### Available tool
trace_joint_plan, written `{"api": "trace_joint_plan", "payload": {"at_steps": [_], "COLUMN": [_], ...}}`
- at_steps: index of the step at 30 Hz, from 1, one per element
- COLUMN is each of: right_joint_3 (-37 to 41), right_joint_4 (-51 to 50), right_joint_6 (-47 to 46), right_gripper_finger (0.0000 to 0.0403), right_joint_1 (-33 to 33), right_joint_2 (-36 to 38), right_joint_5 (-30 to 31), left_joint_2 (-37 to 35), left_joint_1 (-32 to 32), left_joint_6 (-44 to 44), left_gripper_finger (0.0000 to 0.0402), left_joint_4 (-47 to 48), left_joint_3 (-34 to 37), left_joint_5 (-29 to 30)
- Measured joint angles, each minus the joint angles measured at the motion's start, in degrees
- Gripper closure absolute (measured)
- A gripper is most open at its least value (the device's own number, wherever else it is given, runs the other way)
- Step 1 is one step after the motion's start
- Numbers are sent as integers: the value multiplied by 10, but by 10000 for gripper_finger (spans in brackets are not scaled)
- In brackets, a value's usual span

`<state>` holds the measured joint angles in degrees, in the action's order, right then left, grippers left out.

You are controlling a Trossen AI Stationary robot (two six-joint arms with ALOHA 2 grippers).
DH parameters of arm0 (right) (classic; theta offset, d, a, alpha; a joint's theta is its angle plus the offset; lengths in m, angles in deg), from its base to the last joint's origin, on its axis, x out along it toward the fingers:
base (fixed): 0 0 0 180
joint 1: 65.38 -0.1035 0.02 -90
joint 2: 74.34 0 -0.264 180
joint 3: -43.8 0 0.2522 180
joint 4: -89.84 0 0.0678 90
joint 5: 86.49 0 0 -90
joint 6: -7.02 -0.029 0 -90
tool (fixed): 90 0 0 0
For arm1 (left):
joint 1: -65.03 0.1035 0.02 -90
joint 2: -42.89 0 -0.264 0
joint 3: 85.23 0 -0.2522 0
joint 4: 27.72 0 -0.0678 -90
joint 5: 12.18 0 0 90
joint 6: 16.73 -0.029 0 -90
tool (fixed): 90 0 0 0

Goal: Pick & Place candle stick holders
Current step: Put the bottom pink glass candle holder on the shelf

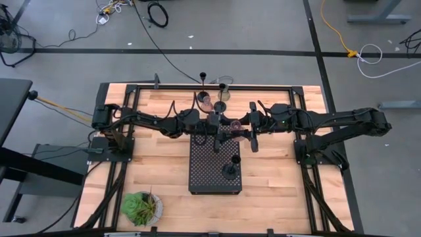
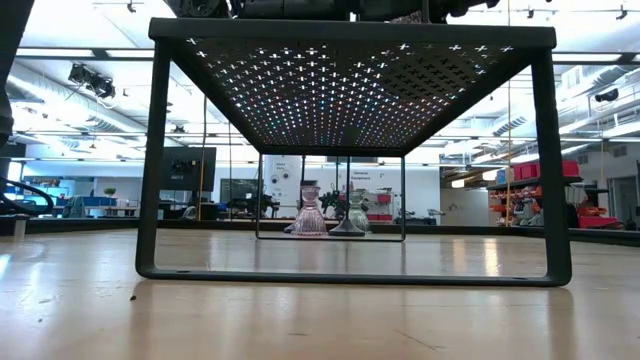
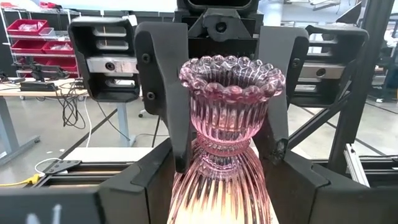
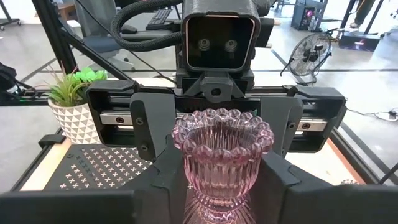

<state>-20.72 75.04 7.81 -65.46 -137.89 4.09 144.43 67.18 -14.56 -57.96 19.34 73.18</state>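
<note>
A pink ribbed glass candle holder stands upright in the air above the far end of the black perforated tray, between my two grippers. My left gripper comes from the left and my right gripper from the right, and only my right gripper is shut on it. A black stemmed holder stands on the tray by its round base. Two black stemmed holders, a pinkish one and an olive one stand on the table's far side. My left gripper has the pink holder's flared lower part between its two fingers, coming level from the table's left. The holder stands upright, cup up, lifted clear of the tray. My right gripper pinches the holder's narrow neck under the cup between its two fingers, coming level from the table's right, opposite my left gripper. Its own view shows the fingers on either side of the cup's lower part.
The tray stands on legs, with room beneath it. A leafy plant in a white pot sits near the front left corner. Black frame rails run along the table's far edge.
</note>
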Motion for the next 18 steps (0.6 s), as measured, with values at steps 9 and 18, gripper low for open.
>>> {"api": "trace_joint_plan", "payload": {"at_steps": [9, 18], "right_joint_3": [0, -6], "right_joint_4": [-1, 33], "right_joint_6": [32, 26], "right_gripper_finger": [220, 210], "right_joint_1": [0, 0], "right_joint_2": [2, 10], "right_joint_5": [22, 23], "left_joint_2": [0, 7], "left_joint_1": [3, 14], "left_joint_6": [9, 15], "left_gripper_finger": [277, 296], "left_joint_4": [2, 30], "left_joint_3": [1, 5], "left_joint_5": [-2, -16]}}
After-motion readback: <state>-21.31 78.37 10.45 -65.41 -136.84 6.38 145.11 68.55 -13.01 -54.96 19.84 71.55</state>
